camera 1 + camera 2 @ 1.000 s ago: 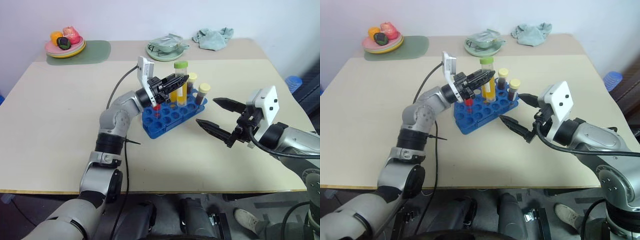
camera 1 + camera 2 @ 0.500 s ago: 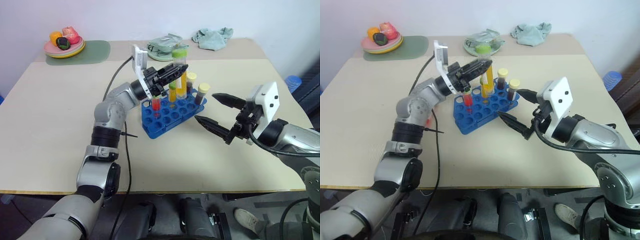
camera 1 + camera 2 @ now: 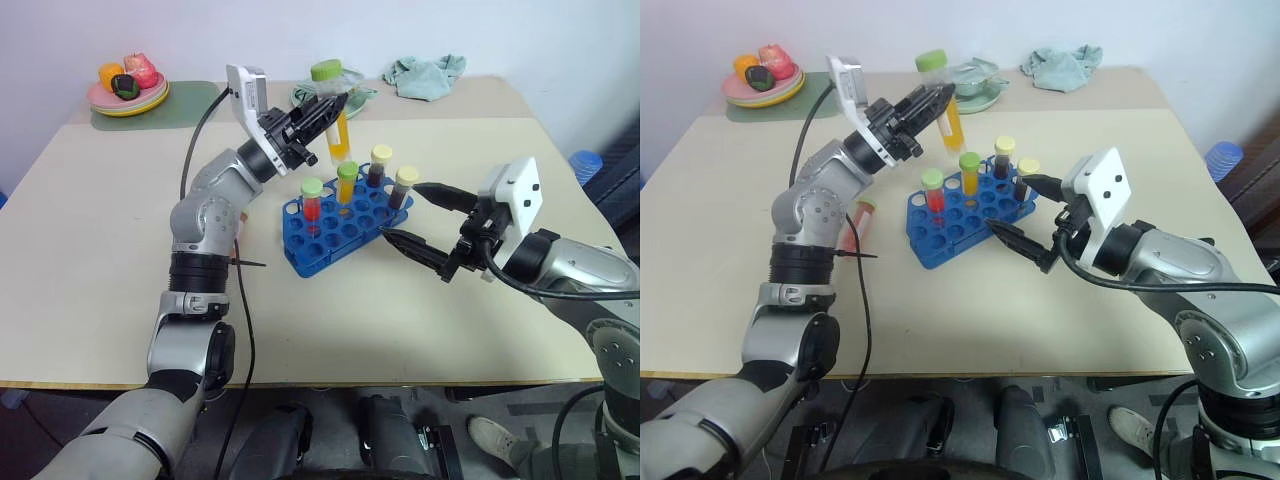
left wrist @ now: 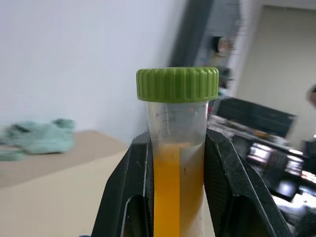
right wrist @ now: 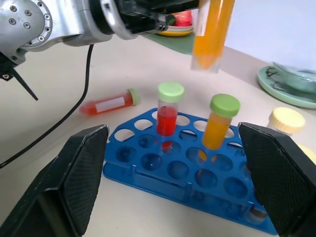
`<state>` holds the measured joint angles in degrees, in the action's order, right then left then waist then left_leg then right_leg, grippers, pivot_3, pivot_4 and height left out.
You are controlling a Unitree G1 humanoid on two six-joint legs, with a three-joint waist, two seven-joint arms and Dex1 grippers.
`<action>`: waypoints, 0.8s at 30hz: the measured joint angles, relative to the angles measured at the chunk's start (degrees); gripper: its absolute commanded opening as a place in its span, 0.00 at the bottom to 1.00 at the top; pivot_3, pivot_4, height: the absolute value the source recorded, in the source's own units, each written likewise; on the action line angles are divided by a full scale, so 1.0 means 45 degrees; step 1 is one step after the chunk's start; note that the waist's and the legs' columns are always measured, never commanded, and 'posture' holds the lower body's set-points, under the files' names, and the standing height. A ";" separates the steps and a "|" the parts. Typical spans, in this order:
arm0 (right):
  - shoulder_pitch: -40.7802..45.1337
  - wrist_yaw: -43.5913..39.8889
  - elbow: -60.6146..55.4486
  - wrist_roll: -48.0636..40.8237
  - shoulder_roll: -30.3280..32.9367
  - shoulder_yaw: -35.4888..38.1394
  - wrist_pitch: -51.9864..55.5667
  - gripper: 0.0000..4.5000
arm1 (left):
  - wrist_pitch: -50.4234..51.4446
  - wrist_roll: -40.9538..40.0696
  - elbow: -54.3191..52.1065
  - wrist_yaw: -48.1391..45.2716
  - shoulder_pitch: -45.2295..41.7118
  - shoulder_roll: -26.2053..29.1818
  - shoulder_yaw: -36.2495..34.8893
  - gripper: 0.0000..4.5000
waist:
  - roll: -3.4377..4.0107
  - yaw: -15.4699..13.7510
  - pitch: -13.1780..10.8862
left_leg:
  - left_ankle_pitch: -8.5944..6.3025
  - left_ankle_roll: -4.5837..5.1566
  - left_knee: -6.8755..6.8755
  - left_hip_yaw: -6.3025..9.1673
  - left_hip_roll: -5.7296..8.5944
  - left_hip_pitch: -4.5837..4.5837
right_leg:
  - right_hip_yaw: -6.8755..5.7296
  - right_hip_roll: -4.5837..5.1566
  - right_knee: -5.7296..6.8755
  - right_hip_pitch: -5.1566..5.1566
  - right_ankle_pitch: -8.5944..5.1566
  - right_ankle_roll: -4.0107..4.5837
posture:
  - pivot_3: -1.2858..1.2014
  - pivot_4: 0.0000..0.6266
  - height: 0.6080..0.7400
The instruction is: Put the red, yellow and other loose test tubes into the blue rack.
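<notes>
A yellow-orange tube (image 3: 338, 128) is pinched by the left tool (image 3: 322, 112) and held above the blue rack (image 3: 345, 228). The right tool (image 3: 418, 223) is spread wide beside the rack.

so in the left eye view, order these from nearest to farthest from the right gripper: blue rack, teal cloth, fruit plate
1. blue rack: just to the left of the right gripper.
2. teal cloth: on the table's far edge, beyond the gripper.
3. fruit plate: far left corner, across the table.
</notes>
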<state>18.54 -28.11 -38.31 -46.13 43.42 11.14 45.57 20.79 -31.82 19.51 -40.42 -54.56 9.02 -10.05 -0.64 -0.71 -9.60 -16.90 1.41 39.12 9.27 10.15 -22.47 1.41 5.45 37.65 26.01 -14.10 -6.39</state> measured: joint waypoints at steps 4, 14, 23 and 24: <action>0.0177 -0.0043 0.0184 0.0200 -0.0274 -0.0323 -0.0209 0.96 | -0.1591 0.0868 0.1853 0.1196 -0.0951 0.0790 -0.0542 0.17 | -0.0001 0.0024 0.0000 | 0.0000 0.0000 -0.0001 -0.0004 0.0000 0.0000 | 0.0002 -0.0001 0.0001 0.0005 0.0000 0.0000 | 0.52 0.24 1.00; 0.0621 -0.0568 0.0897 0.0551 -0.0576 -0.0700 -0.0685 0.96 | -0.2742 0.1098 0.0624 0.0585 0.1448 0.2205 -0.0945 0.17 | -0.0001 0.0027 0.0001 | -0.0001 0.0002 -0.0005 0.0000 0.0001 -0.0002 | -0.0002 0.0000 -0.0011 0.0001 0.0003 -0.0004 | 0.52 0.24 1.00; 0.1496 -0.1433 0.1921 0.0714 -0.0580 -0.0936 -0.0938 0.96 | -0.0220 -0.0943 -0.5264 -0.0480 0.5543 0.2826 -0.0676 0.17 | 0.0002 0.0027 0.0003 | -0.0001 0.0002 -0.0001 0.0001 0.0000 0.0002 | -0.0001 -0.0001 -0.0010 -0.0006 0.0003 -0.0003 | 0.52 0.24 1.00; 0.1638 -0.1489 0.2035 0.0734 -0.0581 -0.0943 -0.0951 0.96 | -0.0080 -0.1109 -0.5641 -0.0490 0.5803 0.2807 -0.0542 0.17 | 0.0002 0.0013 0.0002 | -0.0001 0.0002 0.0000 0.0001 0.0000 0.0002 | -0.0001 -0.0001 -0.0010 -0.0007 0.0003 -0.0004 | 0.52 0.24 1.00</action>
<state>25.91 -34.81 -29.16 -42.83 40.81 6.90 41.30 20.43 -36.80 -5.87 -42.62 -28.44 21.65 -12.49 -0.63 -0.65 -9.59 -16.90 1.42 39.11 9.27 10.15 -22.46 1.41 5.44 37.60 25.98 -14.08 -6.40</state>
